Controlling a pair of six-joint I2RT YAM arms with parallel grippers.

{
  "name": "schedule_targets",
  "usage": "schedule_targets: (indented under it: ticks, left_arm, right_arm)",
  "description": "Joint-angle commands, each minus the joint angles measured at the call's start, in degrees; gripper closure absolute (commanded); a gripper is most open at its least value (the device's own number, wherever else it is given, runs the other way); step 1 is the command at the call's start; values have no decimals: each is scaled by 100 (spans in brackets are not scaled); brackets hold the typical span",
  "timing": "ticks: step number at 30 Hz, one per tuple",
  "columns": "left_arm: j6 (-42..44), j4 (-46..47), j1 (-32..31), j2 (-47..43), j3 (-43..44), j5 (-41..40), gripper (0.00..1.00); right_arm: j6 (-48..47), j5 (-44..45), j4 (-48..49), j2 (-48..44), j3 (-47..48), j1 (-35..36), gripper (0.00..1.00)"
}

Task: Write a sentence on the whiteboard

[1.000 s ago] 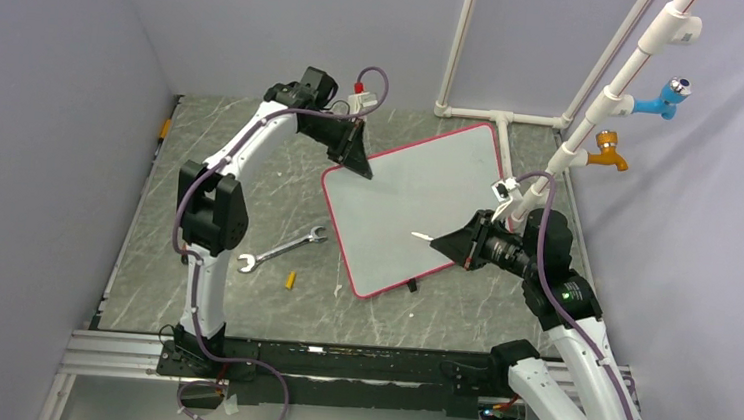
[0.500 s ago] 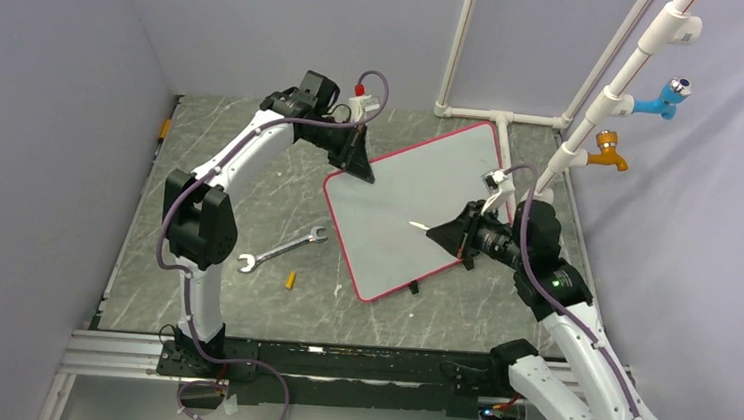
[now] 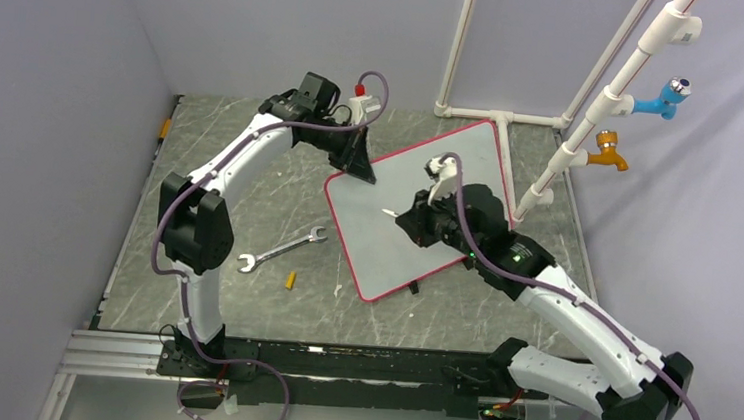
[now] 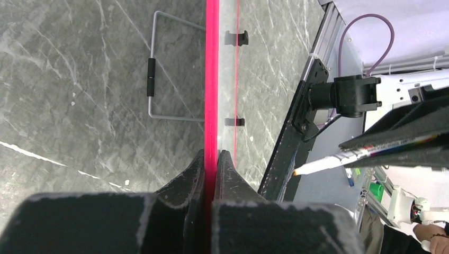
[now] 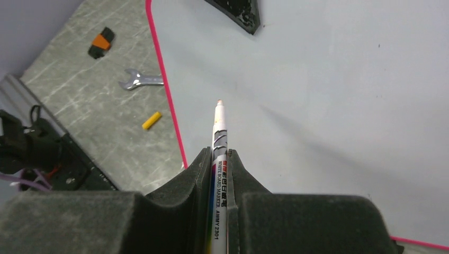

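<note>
From where I stand, the whiteboard [image 3: 419, 199] sits turned like a diamond in the middle of the frame on the grey marbled table [image 3: 248, 200], its red-pink rim showing all round. The left arm [image 3: 242, 160] climbs from its base at the lower left, bends at a dark elbow on the left side, and sweeps up and to the right. There its wrist tips down onto the board's upper-left corner. The left claw [image 3: 361, 174] is pinched shut on the whiteboard, and its own camera shows the two dark fingers [image 4: 197, 169] squeezing the red rim [image 4: 212, 79] from either side. The right arm [image 3: 561, 305] starts at the lower right corner and stretches long and low toward the upper left, its wrist hanging over the board's middle. The right claw [image 3: 409, 221] points left and is clamped on a white marker [image 3: 388, 213]. Seen from that wrist, the marker [image 5: 218, 137] sticks straight out between the fingers, orange tip forward over the white surface [image 5: 328, 95]. I cannot tell whether the tip touches it. A silver wrench [image 3: 283, 249] lies on the table just left of the board, and a small yellow piece [image 3: 290, 280] lies below the wrench, apart from both.
</note>
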Motion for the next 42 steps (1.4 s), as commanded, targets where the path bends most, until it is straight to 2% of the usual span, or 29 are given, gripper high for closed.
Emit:
schedule_targets:
  ticks: [1, 6, 16, 30, 42]
  left_arm:
    - [527, 237, -111, -256, -358, -1441, 100]
    - [503, 264, -132, -349, -457, -1553, 100]
    - [410, 358, -169, -493, -550, -1679, 100]
    - [354, 450, -240, -594, -650, -1764, 100]
    - [363, 445, -288, -631, -666, -1846, 100]
  right_arm:
    - [-452, 1227, 289, 354, 608, 615, 100]
    - [-620, 2133, 178, 923, 1059, 1255, 100]
    - [-836, 2763, 93, 1765, 1763, 1795, 100]
    - [-927, 3006, 53, 2162, 2105, 1978, 100]
    - [-871, 3028, 83, 2207, 1955, 1978, 100]
